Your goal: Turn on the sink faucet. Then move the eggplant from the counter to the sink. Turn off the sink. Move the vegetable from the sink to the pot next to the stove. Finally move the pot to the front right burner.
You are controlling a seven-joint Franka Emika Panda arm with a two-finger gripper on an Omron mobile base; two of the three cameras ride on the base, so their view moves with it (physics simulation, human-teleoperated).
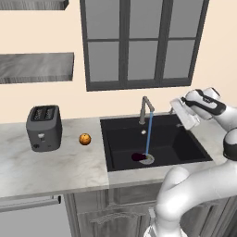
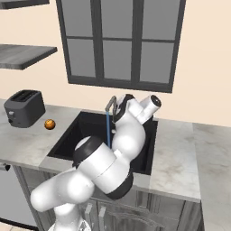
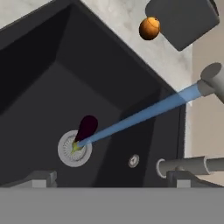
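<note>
With water running, the eggplant (image 3: 87, 127) lies at the drain in the sink (image 3: 39, 87), lower left in the hand view, while the faucet's handle (image 3: 181, 165) sits lower right, just beside the gripper (image 1: 184, 112), whose jaws probably stand apart.

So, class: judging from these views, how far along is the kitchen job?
Done: water runs from the sink faucet and the eggplant lies by the drain in the sink. In hand: the gripper is near the faucet. Left: shutting off, potting, moving the pot.
</note>
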